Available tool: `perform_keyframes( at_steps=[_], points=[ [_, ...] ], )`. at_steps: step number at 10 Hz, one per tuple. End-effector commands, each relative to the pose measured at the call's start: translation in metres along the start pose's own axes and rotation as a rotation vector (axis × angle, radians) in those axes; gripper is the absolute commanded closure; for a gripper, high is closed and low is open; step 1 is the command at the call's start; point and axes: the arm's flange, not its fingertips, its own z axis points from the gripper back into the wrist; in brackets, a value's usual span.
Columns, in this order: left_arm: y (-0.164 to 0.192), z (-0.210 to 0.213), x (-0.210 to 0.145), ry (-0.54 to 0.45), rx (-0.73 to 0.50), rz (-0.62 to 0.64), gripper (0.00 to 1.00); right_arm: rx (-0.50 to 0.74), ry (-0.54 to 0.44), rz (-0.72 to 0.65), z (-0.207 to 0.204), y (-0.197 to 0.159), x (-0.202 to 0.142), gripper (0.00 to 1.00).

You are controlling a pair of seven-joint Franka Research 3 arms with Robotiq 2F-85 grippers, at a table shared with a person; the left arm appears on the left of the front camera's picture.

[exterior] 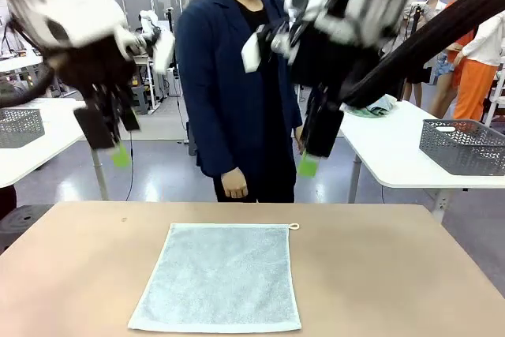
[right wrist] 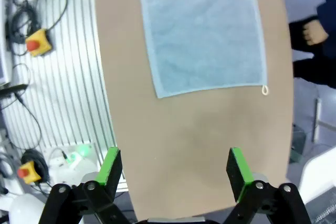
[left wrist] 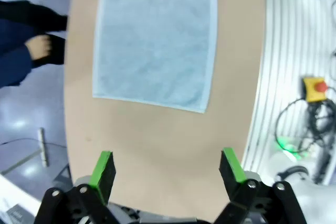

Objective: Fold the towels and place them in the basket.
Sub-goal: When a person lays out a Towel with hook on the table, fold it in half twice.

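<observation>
The left gripper and the right gripper hang high above the table, jaws spread wide and empty. Below them, the pale blue-grey towel lies flat and unfolded mid-table, its loop toward the person standing at the far edge.

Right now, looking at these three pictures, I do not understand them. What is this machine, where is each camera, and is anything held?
Two white robot arms work at a tan table. The front picture looks across it at a person standing opposite. The other two pictures come from cameras on each wrist, looking down. One pale blue-grey towel lies flat and unfolded on the table. The left end effector and right end effector are both raised, open, holding nothing.
</observation>
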Motion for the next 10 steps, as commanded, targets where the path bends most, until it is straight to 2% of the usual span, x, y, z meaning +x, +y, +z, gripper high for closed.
perform_keyframes(
  at_steps=[1, 3, 6, 8, 10],
  points=[
    [0.002, -0.027, 0.001, 0.065, 0.013, -0.086, 0.00, 0.046, 0.065, 0.067, -0.025, -0.013, -0.001, 0.00],
    [0.002, -0.053, -0.007, 0.107, -0.035, -0.120, 0.00, 0.096, 0.113, 0.116, -0.051, -0.018, -0.010, 0.00],
    [-0.002, -0.074, -0.016, 0.095, -0.155, -0.159, 0.00, 0.155, 0.145, 0.166, -0.076, -0.017, -0.014, 0.00],
    [-0.003, -0.074, -0.016, 0.142, -0.154, -0.147, 0.00, 0.154, 0.148, 0.159, -0.078, -0.016, -0.013, 0.00],
    [-0.001, -0.076, -0.014, 0.116, -0.124, -0.139, 0.00, 0.154, 0.136, 0.140, -0.076, -0.016, -0.012, 0.00]
  ],
)
